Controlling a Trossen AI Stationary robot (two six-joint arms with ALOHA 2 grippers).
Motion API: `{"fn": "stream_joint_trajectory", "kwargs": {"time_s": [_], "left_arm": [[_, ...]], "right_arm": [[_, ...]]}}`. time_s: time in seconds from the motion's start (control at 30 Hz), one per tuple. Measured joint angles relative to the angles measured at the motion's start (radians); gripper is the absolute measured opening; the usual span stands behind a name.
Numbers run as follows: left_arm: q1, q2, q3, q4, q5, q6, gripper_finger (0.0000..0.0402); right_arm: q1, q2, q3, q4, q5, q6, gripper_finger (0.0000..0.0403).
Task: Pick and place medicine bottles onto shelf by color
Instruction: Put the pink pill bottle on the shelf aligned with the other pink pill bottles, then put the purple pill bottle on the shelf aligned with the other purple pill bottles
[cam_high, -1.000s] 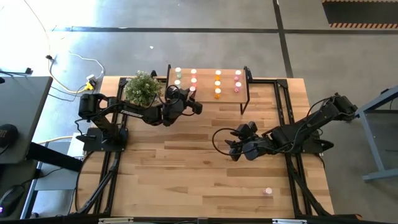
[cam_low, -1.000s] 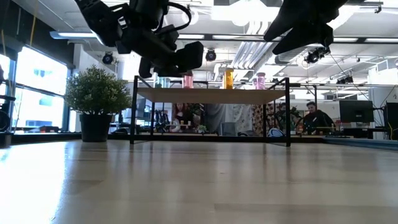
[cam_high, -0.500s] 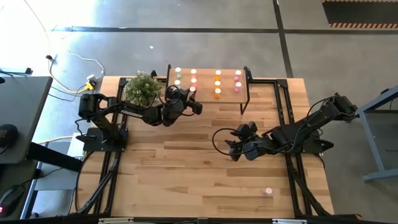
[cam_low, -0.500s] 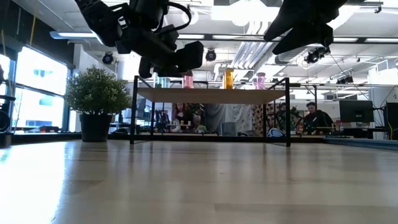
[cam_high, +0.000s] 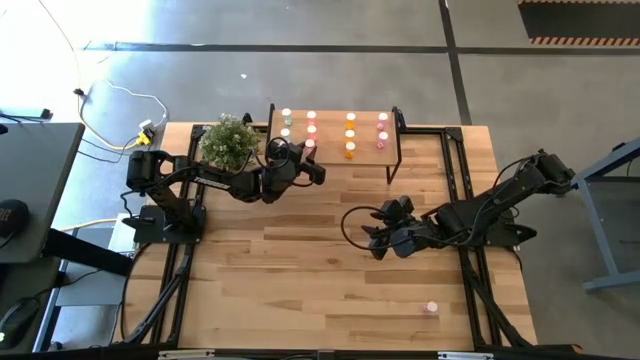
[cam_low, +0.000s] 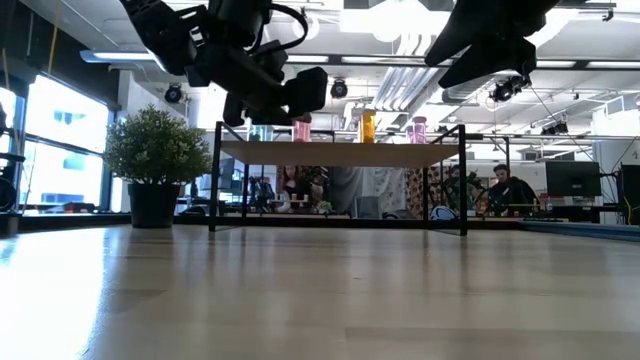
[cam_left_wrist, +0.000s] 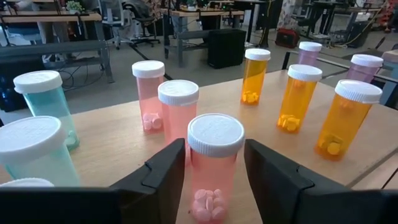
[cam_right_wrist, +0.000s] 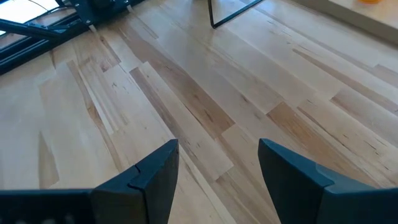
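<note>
Left tool (cam_left_wrist: 214, 168) straddles a pink bottle (cam_left_wrist: 214, 165) at the shelf's (cam_high: 335, 152) front edge, fingers apart; right tool (cam_right_wrist: 217, 171) hangs open mid-bench.

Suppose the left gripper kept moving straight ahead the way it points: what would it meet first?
The pink bottle between the left gripper's open fingers comes first; directly behind stands another pink bottle on the shelf. Depth between them is unclear.

In the high view, the middle and lower table (cam_high: 300, 280) lie bare apart from one pink bottle (cam_high: 431, 307) at lower right. The potted plant (cam_high: 229, 141) crowds the shelf (cam_high: 335, 140) from the left; bottle rows leave narrow gaps on top.
</note>
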Motion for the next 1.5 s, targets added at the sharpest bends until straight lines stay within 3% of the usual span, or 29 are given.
{"fn": "stream_joint_trajectory", "kwargs": {"time_s": [0.43, 1.5], "left_arm": [[-0.001, 0.0, 0.0, 0.062, -0.015, 0.062, 0.0184], [0.0, -0.009, 0.028, 0.223, -0.017, 0.216, 0.0184]], "right_arm": [[0.0, 0.0, 0.0, 0.0, 0.001, 0.0, 0.0211], [0.0, 0.0, 0.0, 0.004, 0.002, 0.011, 0.0211]]}}
